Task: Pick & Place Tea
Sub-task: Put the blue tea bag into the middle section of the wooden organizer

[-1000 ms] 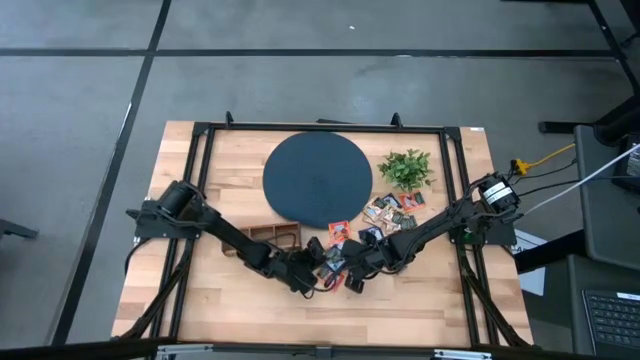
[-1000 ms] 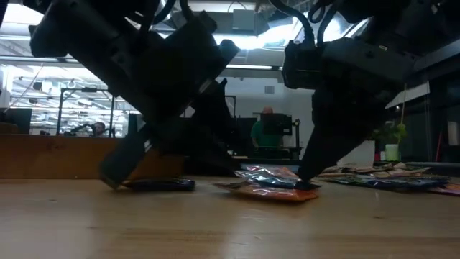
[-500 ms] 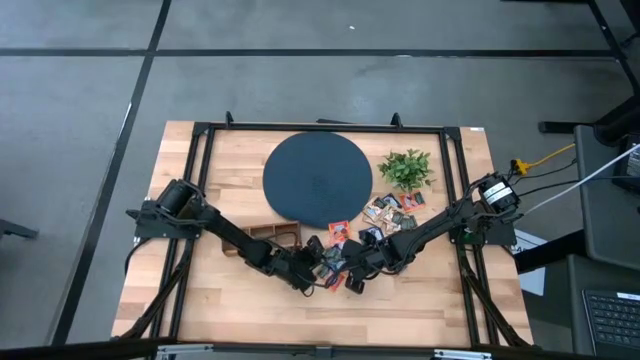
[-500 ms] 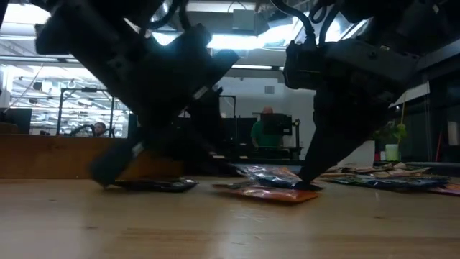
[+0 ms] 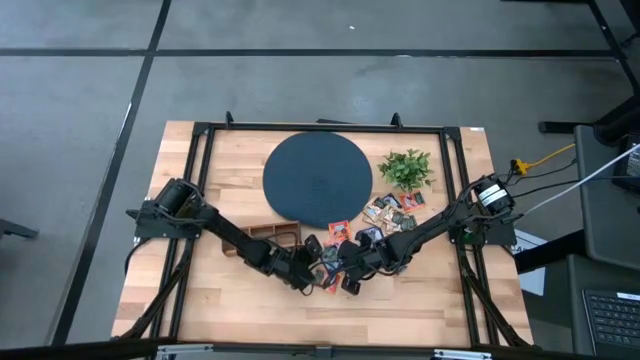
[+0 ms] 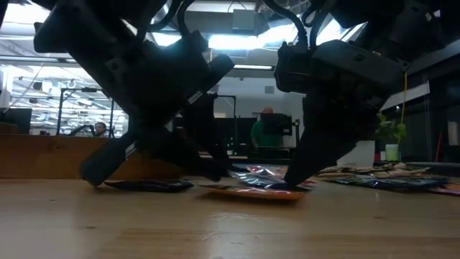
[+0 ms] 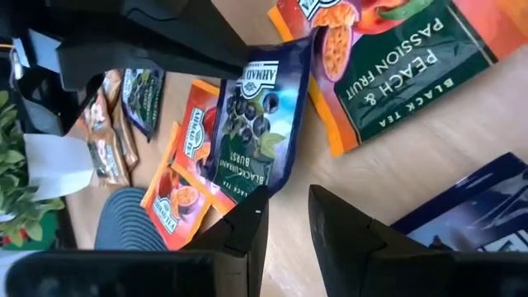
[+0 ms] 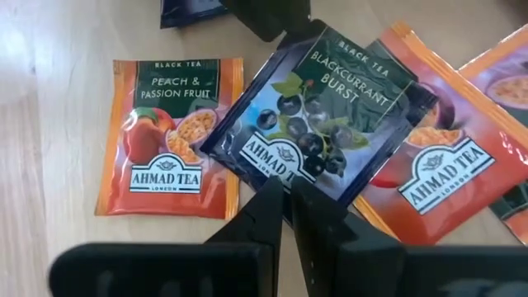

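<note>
Several tea sachets lie flat on the wooden table. A dark blackcurrant sachet (image 8: 322, 124) (image 7: 256, 124) rests partly on orange-red ones (image 8: 429, 157). A peach-and-passion-fruit sachet (image 8: 169, 136) lies beside it, and a dark blue one (image 6: 147, 185) sits near my left gripper. My right gripper (image 8: 286, 198) (image 5: 347, 272) is shut, down at the blackcurrant sachet's edge. My left gripper (image 7: 285, 216) (image 5: 310, 272) is open by a narrow gap at the sachet's opposite side. More sachets (image 5: 388, 212) lie farther right. My right gripper presses its shut fingertips (image 8: 268, 202) on the blackcurrant sachet's edge (image 8: 285, 177), slanting down from the table's right. The sachet stays flat on the orange ones beneath it. My left gripper has one fingertip (image 7: 250, 216) at the sachet's corner (image 7: 262, 183); whether it touches, I cannot tell.
A round dark disc (image 5: 317, 180) sits at the table's far middle, with a small green plant (image 5: 406, 167) to its right. A wooden compartment tray (image 5: 270, 235) lies behind my left arm. Bare wood (image 5: 400, 310) runs along the near edge. A person stands in the room behind (image 6: 267, 133).
My right gripper has moved a little toward the table's left, staying low on the pile. The orange sachet under it has slid left along the table with it. My left gripper has shifted slightly to the left as well.
</note>
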You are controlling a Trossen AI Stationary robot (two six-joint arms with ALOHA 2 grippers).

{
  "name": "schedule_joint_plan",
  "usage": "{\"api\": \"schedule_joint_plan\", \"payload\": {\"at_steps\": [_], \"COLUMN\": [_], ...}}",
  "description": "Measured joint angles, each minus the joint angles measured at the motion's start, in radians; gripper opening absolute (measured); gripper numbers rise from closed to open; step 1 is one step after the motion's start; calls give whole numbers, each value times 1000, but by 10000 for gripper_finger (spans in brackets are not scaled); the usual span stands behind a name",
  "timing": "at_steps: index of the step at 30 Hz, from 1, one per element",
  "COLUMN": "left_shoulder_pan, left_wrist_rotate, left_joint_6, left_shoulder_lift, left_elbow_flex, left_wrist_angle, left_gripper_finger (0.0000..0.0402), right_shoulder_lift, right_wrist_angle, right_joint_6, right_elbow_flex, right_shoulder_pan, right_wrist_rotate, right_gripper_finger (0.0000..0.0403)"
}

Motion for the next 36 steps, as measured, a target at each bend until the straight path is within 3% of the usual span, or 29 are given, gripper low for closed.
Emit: {"api": "schedule_joint_plan", "payload": {"at_steps": [9, 17, 24, 29, 36], "left_shoulder_pan": [0, -7, -8, -4, 8], "left_wrist_rotate": [-28, -114, 40, -4, 25], "left_joint_6": [1, -38, -22, -10, -15], "left_shoulder_lift": [0, 1, 1, 5, 5], "left_elbow_flex": [0, 1, 0, 0, 0], "left_wrist_angle": [5, 13, 8, 17, 17], "left_gripper_finger": [86, 86, 86, 86, 86], "right_shoulder_lift": [1, 1, 2, 3, 3], "right_wrist_angle": [6, 6, 12, 25, 33], "right_joint_6": [-6, -7, -11, -24, -35], "right_elbow_flex": [0, -1, -2, -2, -3], "right_shoulder_pan": [0, 0, -3, -3, -6], "right_wrist_rotate": [-11, -13, -15, -16, -18], "right_gripper_finger": [35, 35, 35, 35, 35]}}
